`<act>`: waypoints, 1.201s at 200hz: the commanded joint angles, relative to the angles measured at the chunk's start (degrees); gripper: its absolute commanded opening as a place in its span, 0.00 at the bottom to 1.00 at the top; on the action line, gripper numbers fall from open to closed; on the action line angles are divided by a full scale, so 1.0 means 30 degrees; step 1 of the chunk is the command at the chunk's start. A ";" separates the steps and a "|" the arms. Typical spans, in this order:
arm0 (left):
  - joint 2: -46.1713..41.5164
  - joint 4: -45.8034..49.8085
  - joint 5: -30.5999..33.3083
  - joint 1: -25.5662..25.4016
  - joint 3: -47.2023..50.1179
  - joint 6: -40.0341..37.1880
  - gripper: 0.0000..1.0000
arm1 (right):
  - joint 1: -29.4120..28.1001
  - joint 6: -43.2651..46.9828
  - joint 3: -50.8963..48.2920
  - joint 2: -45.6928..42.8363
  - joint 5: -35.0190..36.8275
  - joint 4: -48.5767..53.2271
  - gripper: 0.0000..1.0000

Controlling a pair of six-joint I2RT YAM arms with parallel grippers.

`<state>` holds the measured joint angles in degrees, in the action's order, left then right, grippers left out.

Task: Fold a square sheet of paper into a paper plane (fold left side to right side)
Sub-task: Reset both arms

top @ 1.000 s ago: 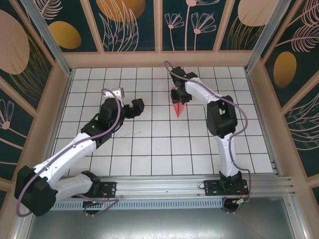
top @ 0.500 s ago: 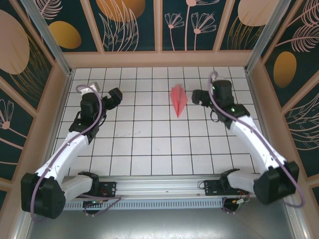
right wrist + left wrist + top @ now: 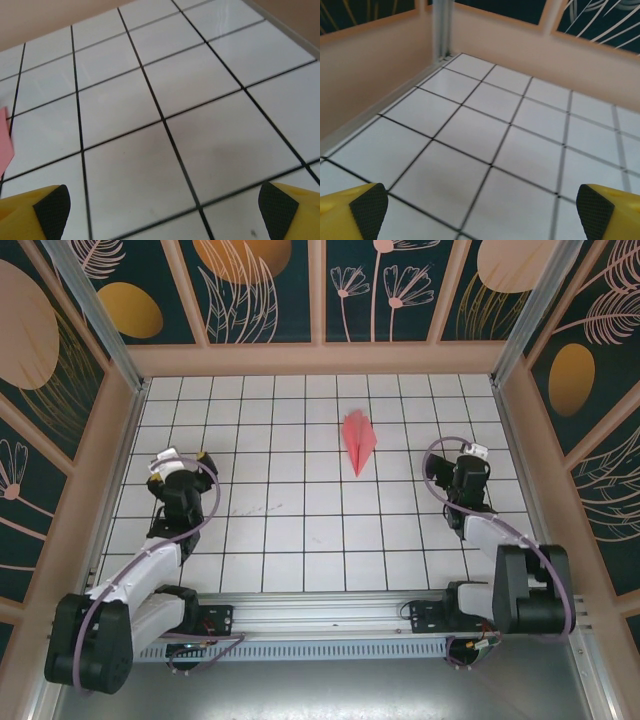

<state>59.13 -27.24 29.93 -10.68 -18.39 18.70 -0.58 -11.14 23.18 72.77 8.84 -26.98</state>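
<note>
Now that the right claw (image 3: 462,462) has let go and pulled back to its own side, the paper plane (image 3: 358,440) lies alone on the white tiled table (image 3: 300,540). It sits near the far middle, with its nose toward the arms. The left claw (image 3: 190,462) has pulled back too. Both claws are wide open and hold nothing. I think the folding is done. The walled table is the only thing holding anything, and it holds just the plane.
</note>
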 commanded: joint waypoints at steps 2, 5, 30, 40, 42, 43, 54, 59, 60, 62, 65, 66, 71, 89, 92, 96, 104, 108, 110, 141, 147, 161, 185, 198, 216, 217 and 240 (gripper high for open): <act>0.0808 -0.4408 0.1145 0.0350 0.0788 -0.2763 0.99 | 0.0138 0.1811 -0.0701 0.1346 0.0164 -0.6721 0.99; 0.0933 -0.4591 0.0985 0.0400 0.0841 -0.2917 0.98 | 0.0131 0.2086 -0.0678 0.1593 0.0203 -0.6992 0.99; 0.2104 -0.7916 -0.0870 0.0759 0.1849 -0.3834 0.99 | 0.0192 0.3170 -0.1211 0.3162 -0.0394 -0.9698 0.99; 0.2669 -0.9304 -0.1872 0.0945 0.2209 -0.4210 0.98 | 0.0147 0.3470 -0.1529 0.3623 -0.0978 -1.0687 0.99; 0.2803 -0.9497 -0.2048 0.0991 0.2228 -0.4240 0.98 | 0.0123 0.3512 -0.1636 0.3711 -0.1019 -1.0897 0.99; 0.2869 -0.9568 -0.2116 0.0991 0.2231 -0.4321 0.99 | 0.0114 0.3524 -0.1708 0.3775 -0.1031 -1.1088 0.99; 0.3557 -1.0739 -0.2928 0.1094 0.2433 -0.4764 0.98 | 0.0173 0.3589 -0.2598 0.4411 -0.1305 -1.3314 0.99; 0.3847 -1.1406 -0.3493 0.1147 0.2619 -0.5057 0.99 | 0.0268 0.3543 -0.2988 0.4541 -0.1625 -1.3951 0.99; 0.3904 -1.1592 -0.3586 0.1152 0.2661 -0.5103 0.99 | 0.0304 0.3511 -0.3057 0.4526 -0.1671 -1.3992 0.99; 0.4005 -1.1856 -0.3744 0.1163 0.2722 -0.5211 0.99 | 0.0375 0.3457 -0.3153 0.4530 -0.1778 -1.4169 0.99; 0.4204 -1.2286 -0.3976 0.1179 0.2804 -0.5325 0.98 | 0.0435 0.3398 -0.3339 0.4584 -0.1845 -1.4504 0.99; 0.4273 -1.2413 -0.4018 0.1168 0.2827 -0.5383 0.98 | 0.0446 0.3394 -0.3394 0.4650 -0.1854 -1.4606 0.99; 0.4597 -1.3068 -0.4222 0.1187 0.2979 -0.5518 0.98 | 0.0474 0.3364 -0.3574 0.4968 -0.1877 -1.5217 0.99; 0.5695 -1.4409 -0.5218 0.1384 0.2981 -0.6005 0.99 | 0.0786 0.3198 -0.3390 0.5159 -0.2506 -1.5080 0.99; 0.5796 -1.4535 -0.5461 0.1430 0.2961 -0.6062 0.99 | 0.0831 0.3186 -0.3456 0.5256 -0.2559 -1.5263 0.99; 0.5958 -1.4746 -0.5638 0.1447 0.2913 -0.6233 0.99 | 0.0856 0.3177 -0.3395 0.5150 -0.2566 -1.4925 0.99; 0.6476 -1.5397 -0.5888 0.1484 0.2937 -0.6428 0.99 | 0.0864 0.3184 -0.3409 0.5184 -0.2567 -1.5118 0.99; 0.6756 -1.5622 -0.5915 0.1525 0.2938 -0.6450 0.99 | 0.0843 0.3185 -0.3421 0.5177 -0.2574 -1.5035 0.99; 0.6886 -1.5669 -0.5966 0.1549 0.2938 -0.6426 0.98 | 0.0861 0.3177 -0.3391 0.5147 -0.2568 -1.4884 0.99; 0.8911 -1.8271 -0.6495 0.2385 0.3469 -0.5653 0.98 | 0.0865 0.3173 -0.3383 0.5156 -0.2566 -1.4961 0.99; 0.9684 -1.9350 -0.6331 0.2402 0.3358 -0.5600 0.98 | 0.0850 0.3182 -0.3408 0.5143 -0.2566 -1.4988 0.99; 0.9203 -1.5759 -0.5762 0.2455 0.1969 -0.5217 0.99 | 0.0819 0.3235 -0.3401 0.5145 -0.2567 -1.4972 0.99; 0.9427 -1.5931 -0.5850 0.3002 0.1853 -0.4621 0.99 | 0.0746 0.3415 -0.3299 0.5183 -0.2567 -1.4824 0.99; 0.9378 -1.5838 -0.5834 0.3001 0.1861 -0.4620 0.99 | 0.0702 0.3401 -0.3301 0.5184 -0.2567 -1.4851 0.99; 0.9371 -1.5924 -0.5847 0.2999 0.1912 -0.4679 0.98 | 0.0736 0.3415 -0.3302 0.5180 -0.2576 -1.4824 0.99; 0.9376 -1.5931 -0.5847 0.3001 0.1897 -0.4680 0.98 | 0.0743 0.3417 -0.3302 0.5183 -0.2571 -1.4824 0.99; 0.9338 -1.5835 -0.5872 0.3002 0.1883 -0.4676 0.99 | 0.0733 0.3412 -0.3303 0.5185 -0.2577 -1.4824 0.99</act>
<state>87.20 -73.89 12.43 -1.98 -12.08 3.53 1.56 -1.76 12.97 88.25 2.48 -68.62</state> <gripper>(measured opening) 0.987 0.989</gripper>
